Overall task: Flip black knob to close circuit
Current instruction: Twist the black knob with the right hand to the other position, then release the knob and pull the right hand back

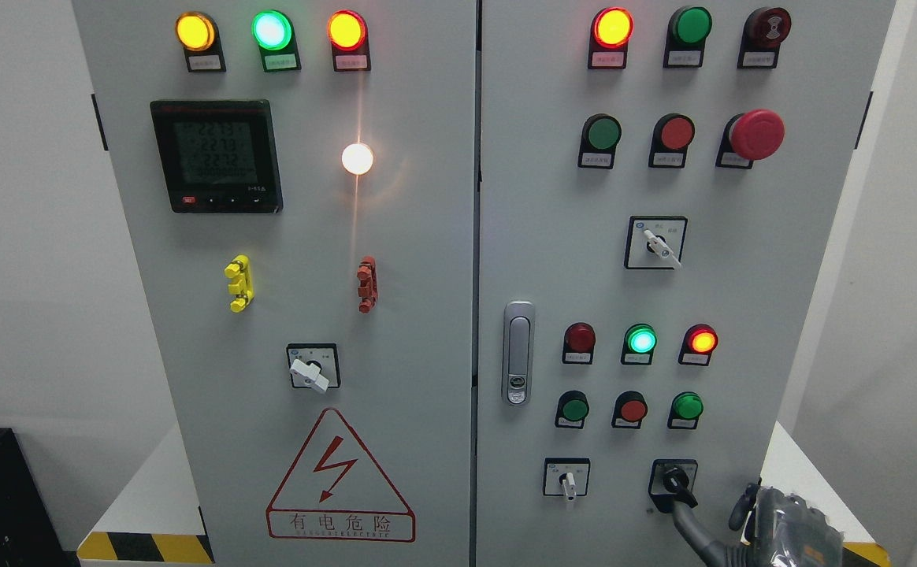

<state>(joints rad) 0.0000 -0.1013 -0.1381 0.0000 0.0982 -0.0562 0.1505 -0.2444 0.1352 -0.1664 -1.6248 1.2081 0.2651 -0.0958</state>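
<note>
Right hand [774, 524], lower right corner of head view, arm entering from the right. One long grey finger [691, 524] is stretched up and to the left; its tip meets the black knob [675, 482] at the knob's lower right edge, on the handle end. Contact looks like a touch or hook, not a wrap. The other fingers are bunched dark shapes beside the palm, partly curled; none seen round anything. Palm and wrist are cut off by the bottom edge, and the silvery covering blurs the outline.

Black knob: bottom row of the right door [742, 315] of the cabinet, rightmost of two selectors there, on a black square plate. Handle points down and to the right. Plate markings too small to read.

Just left of it, the white selector [568, 480], handle pointing straight down.

Above the knob, a row of three buttons [630, 409] and a row of three lamps [640, 340]: middle lamp lit green, right one lit orange-red.

Door latch [517, 353] near the seam between the doors.

Left door [285, 236]: lightning warning triangle [339, 479] at the bottom, digital meter [216, 155] at upper left, digits blurred.

Left hand out of frame.
</note>
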